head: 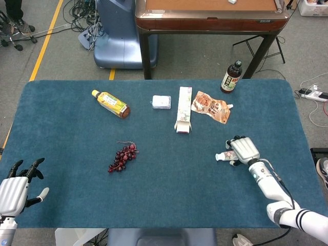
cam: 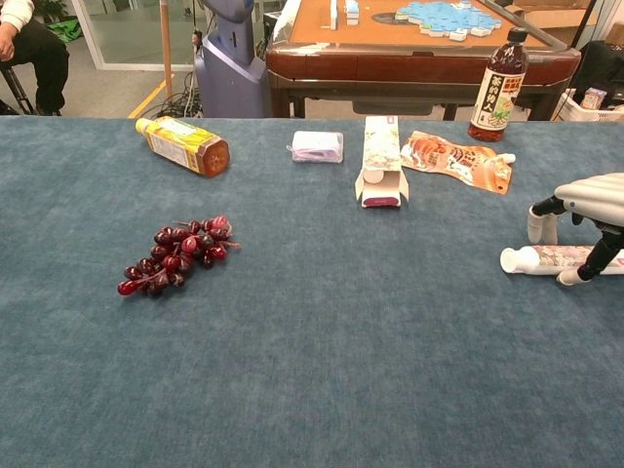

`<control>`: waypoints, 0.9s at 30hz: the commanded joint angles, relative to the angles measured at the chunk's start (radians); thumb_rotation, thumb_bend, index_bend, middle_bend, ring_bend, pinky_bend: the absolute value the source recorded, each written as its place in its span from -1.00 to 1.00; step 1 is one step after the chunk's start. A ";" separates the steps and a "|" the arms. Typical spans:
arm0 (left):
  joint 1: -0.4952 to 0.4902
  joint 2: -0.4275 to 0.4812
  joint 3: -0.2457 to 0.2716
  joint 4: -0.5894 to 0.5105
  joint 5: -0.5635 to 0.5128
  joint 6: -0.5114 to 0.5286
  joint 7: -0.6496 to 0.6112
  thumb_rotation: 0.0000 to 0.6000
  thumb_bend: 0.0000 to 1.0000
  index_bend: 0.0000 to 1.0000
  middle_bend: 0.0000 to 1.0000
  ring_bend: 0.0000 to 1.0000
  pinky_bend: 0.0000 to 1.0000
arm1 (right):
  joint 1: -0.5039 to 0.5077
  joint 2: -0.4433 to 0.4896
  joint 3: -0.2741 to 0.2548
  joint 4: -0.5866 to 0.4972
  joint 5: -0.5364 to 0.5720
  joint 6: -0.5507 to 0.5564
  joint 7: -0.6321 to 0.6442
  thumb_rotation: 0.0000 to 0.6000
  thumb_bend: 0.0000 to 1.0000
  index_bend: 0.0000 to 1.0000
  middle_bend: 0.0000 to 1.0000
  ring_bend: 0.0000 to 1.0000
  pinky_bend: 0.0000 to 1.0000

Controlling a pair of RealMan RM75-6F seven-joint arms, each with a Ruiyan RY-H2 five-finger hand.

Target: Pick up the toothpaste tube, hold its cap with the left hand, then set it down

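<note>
The toothpaste tube (cam: 546,258) lies flat on the blue table cloth at the right, its white cap (cam: 509,259) pointing left; in the head view only the cap end (head: 220,157) sticks out. My right hand (head: 243,150) hovers low over the tube, also seen as my right hand (cam: 585,200) in the chest view. One finger (cam: 540,226) comes down behind the tube and the thumb (cam: 573,275) in front, straddling it with a gap. My left hand (head: 15,187) sits at the near left corner, fingers spread, holding nothing.
Red grapes (head: 122,157) lie left of centre. Along the far side are a yellow drink bottle (head: 110,103), a small white pack (head: 161,102), an open carton (head: 183,109), an orange pouch (head: 210,107) and a dark bottle (head: 231,77). A brown table (head: 210,15) stands behind.
</note>
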 commanded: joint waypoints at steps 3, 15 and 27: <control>0.002 0.001 0.001 0.000 -0.001 -0.002 0.001 1.00 -0.56 -0.73 -0.08 -0.24 -0.91 | 0.001 0.003 -0.001 0.008 0.009 -0.011 0.007 1.00 -0.47 -0.20 -0.10 -0.52 -0.43; 0.004 0.002 0.001 -0.003 -0.003 -0.004 0.004 1.00 -0.56 -0.73 -0.09 -0.25 -0.91 | 0.008 0.007 -0.009 0.006 0.019 -0.035 0.002 1.00 -0.12 -0.01 0.03 -0.39 -0.43; -0.049 0.045 -0.017 -0.002 0.002 -0.082 -0.050 1.00 -0.56 -0.73 -0.09 -0.25 -0.91 | 0.103 0.115 0.025 -0.130 0.064 -0.151 -0.046 1.00 0.68 0.29 0.26 -0.05 -0.26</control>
